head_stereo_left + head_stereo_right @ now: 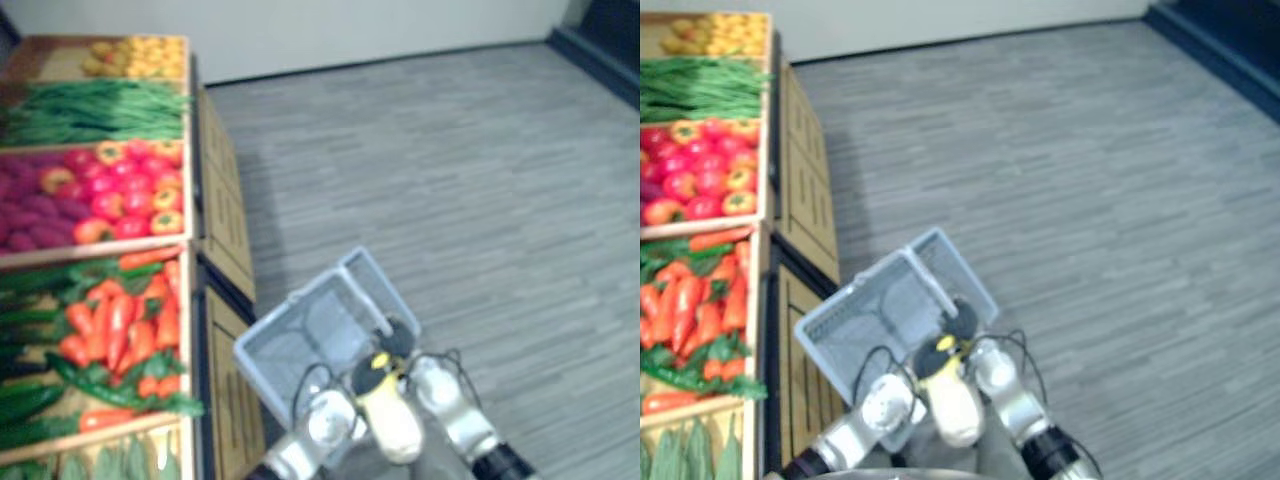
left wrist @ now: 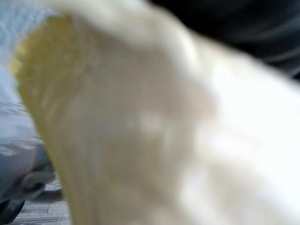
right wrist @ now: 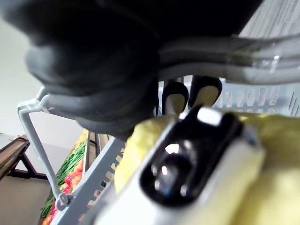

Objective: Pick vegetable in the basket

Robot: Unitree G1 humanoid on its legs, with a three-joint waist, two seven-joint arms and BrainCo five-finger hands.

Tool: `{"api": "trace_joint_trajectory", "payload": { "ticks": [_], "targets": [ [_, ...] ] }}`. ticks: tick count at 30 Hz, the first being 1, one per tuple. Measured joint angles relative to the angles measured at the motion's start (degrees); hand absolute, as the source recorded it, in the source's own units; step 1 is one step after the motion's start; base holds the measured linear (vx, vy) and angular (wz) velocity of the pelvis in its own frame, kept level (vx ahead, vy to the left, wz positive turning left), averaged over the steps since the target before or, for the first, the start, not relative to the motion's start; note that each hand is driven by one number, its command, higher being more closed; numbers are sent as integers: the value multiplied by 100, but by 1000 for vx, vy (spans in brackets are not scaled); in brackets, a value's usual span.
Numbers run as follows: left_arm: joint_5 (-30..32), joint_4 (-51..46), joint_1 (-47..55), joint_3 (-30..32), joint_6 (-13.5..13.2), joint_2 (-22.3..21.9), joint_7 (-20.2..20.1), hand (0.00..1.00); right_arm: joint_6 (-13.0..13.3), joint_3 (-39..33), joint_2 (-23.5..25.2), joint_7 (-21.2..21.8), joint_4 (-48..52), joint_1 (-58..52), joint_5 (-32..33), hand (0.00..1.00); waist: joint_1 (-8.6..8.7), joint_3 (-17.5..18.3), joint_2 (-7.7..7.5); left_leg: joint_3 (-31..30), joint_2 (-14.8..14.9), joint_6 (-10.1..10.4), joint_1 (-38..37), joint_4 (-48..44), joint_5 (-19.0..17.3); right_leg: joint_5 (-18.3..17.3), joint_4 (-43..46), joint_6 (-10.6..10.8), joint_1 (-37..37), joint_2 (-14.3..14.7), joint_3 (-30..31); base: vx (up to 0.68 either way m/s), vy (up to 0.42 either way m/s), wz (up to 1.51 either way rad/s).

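A pale grey plastic basket (image 1: 290, 355) hangs over the floor in front of me, beside the vegetable stand, and looks empty. My right hand (image 1: 397, 335) is at its near rim. In the right wrist view its dark-tipped fingers (image 3: 176, 98) curl under the grey handle bars (image 3: 225, 61). My left forearm (image 1: 325, 420) reaches up under the basket's near corner, and its hand is in view. A cream and yellow object in my black left hand sits between my arms and blocks the left wrist view (image 2: 140, 122). Orange-red vegetables (image 1: 120, 330) lie in the second nearest crate.
The wooden stand (image 1: 225, 215) runs along my left. Its crates hold red and orange peppers (image 1: 130, 190), purple vegetables (image 1: 30, 215), green beans (image 1: 90, 110), yellow produce (image 1: 135, 55) and dark green cucumbers (image 1: 30, 400). Grey plank floor (image 1: 450, 170) stretches to the right.
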State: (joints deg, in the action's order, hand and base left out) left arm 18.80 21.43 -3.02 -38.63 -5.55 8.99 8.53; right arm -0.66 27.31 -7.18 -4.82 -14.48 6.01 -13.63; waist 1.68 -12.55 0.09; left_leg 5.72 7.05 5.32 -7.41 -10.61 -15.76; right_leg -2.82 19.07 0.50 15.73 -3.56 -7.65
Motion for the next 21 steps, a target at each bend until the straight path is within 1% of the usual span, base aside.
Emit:
{"api": "trace_joint_trajectory", "payload": {
  "ticks": [1, 2, 3, 4, 5, 6, 7, 8, 9, 10, 11, 12, 13, 14, 15, 16, 17, 18, 19, 20, 21],
  "targets": [
    [4, 14, -21, 0, 2, 0, 2, 0, -1, 23, 1, -2, 0, -12, 0, 100, 11, -1, 2, 11, 91, -2, 31, -169, 9, -110, 6, -50, -55, 104, -26, 259, -178, -18],
    [5, 25, -7, 13, 2, 0, 2, 0, -1, 20, -8, 6, -6, -22, 3, 100, 15, -8, -7, 2, 133, 2, 62, -335, 7, -201, 0, -60, -124, 137, -31, 283, -194, 4],
    [7, 88, 28, 25, 2, -11, -1, 0, -2, 31, -12, 25, -26, -72, 8, 100, 8, -17, 2, -58, 206, 7, 262, -1022, 4, -349, -48, -88, -329, 162, -85, 229, -135, 23],
    [8, 96, 111, 72, 1, -40, -2, 0, -1, 94, -38, 34, -41, -95, 16, 100, 16, -57, 76, -184, 291, 23, 618, -2061, 92, -424, -156, -109, -613, 198, -179, 213, -114, 26],
    [13, 101, 146, 113, 4, -66, 0, 0, -2, 130, -69, 33, -41, -90, 23, 100, -5, -92, 126, -209, 364, 14, 799, -2575, 228, -473, -200, -128, -754, 234, -203, 203, -75, 21],
    [21, 102, 254, 283, 4, -142, 2, 0, -2, 213, -112, 33, -45, -55, 58, 100, -45, -181, 208, -220, 494, 8, 1124, -3474, 557, -604, -314, -219, -1072, 296, -222, 198, -27, 12],
    [41, 102, 359, 523, 9, -208, 49, 0, 6, 242, -99, 27, -43, -42, 137, 100, -69, -227, 235, -203, 595, -23, 1390, -4014, 503, -642, -450, -241, -1313, 306, -248, 208, -17, 15],
    [47, 102, 370, 623, 22, -217, 95, 0, 19, 243, -93, 25, -43, -41, 201, 100, -81, -234, 229, -151, 601, -38, 1550, -4133, 405, -644, -547, -242, -1417, 285, -275, 212, 9, 27],
    [53, 92, 354, 833, 63, -272, 214, 0, 38, 242, -87, 30, -44, -35, 447, 100, -132, -250, 201, -7, 542, -72, 1814, -4070, 238, -643, -757, -242, -1606, 216, -323, 210, 22, 36],
    [54, 50, 327, 1067, 70, -336, 307, 0, 39, 237, -94, 48, -60, -51, 700, 100, -215, -270, 166, 243, 394, -121, 2019, -3500, 151, -644, -996, -227, -1831, 76, -449, 217, 37, 36],
    [57, 47, 323, 1104, 70, -344, 318, 0, 39, 236, -96, 61, -68, -53, 774, 100, -215, -274, 161, 322, 350, -119, 2048, -3341, 142, -649, -1046, -216, -1881, 46, -480, 232, 69, 44],
    [136, 45, 318, 1224, 72, -386, 371, 0, 51, 236, -108, 154, -143, -53, 983, 100, -220, -284, 147, 627, 209, -124, 2115, -2684, 150, -677, -1206, -128, -2069, -69, -598, 259, 114, 55],
    [260, 48, 316, 1283, 81, -438, 394, 0, 66, 236, -138, 238, -249, -59, 1100, 100, -226, -275, 167, 1116, 139, -179, 2126, -1893, 349, -734, -1320, 12, -2236, -154, -780, 362, 173, 63],
    [295, 52, 318, 1283, 89, -439, 394, 0, 80, 237, -168, 293, -269, -61, 1182, 100, -222, -248, 213, 1481, 150, -211, 2109, -1500, 577, -784, -1336, 99, -2296, -170, -865, 350, 186, 71],
    [412, 67, 318, 1283, 107, -468, 393, 0, 107, 233, -281, 408, -300, -66, 1263, 100, -225, -198, 305, 2297, 255, -523, 2104, -1027, 1023, -885, -1252, 332, -2373, -156, -1065, 497, 266, 82],
    [486, 96, 292, 1306, 118, -466, 391, 0, 127, 218, -296, 483, -394, -58, 1377, 100, -286, -189, 182, 2874, 208, -1021, 2022, -1050, 893, -1036, -1129, 474, -2443, -296, -1244, 429, 230, 82],
    [489, 97, 281, 1308, 128, -477, 390, 0, 133, 201, -316, 522, -400, -59, 1426, 100, -335, -189, 132, 3066, 166, -1132, 2027, -1093, 865, -1049, -1091, 498, -2447, -374, -1327, 432, 218, 77],
    [486, 96, 305, 1330, 128, -501, 390, 0, 130, 173, -336, 605, -406, -75, 1486, 100, -421, -175, 85, 3270, 59, -1361, 1994, -1145, 751, -1048, -1066, 498, -2534, -473, -1471, 346, 158, 55],
    [484, 96, 317, 1335, 131, -504, 390, 0, 127, 166, -337, 654, -433, -130, 1505, 100, -422, -170, 68, 3273, -58, -1423, 1905, -1080, 704, -1059, -1002, 513, -2606, -555, -1498, 516, 267, 81],
    [482, 83, 325, 1337, 128, -525, 389, 0, 124, 68, -394, 802, -462, -166, 1520, 100, -432, -167, 51, 3197, -437, -1481, 1554, -686, 660, -1107, -306, 591, -2585, -829, -1529, 517, 275, 80],
    [481, 81, 334, 1321, 118, -538, 381, 0, 123, 13, -403, 893, -474, -230, 1564, 100, -422, -164, 50, 3062, -606, -1489, 1308, -484, 645, -1098, 437, 599, -2476, -1031, -1552, 419, 232, 84]
  ]
}}
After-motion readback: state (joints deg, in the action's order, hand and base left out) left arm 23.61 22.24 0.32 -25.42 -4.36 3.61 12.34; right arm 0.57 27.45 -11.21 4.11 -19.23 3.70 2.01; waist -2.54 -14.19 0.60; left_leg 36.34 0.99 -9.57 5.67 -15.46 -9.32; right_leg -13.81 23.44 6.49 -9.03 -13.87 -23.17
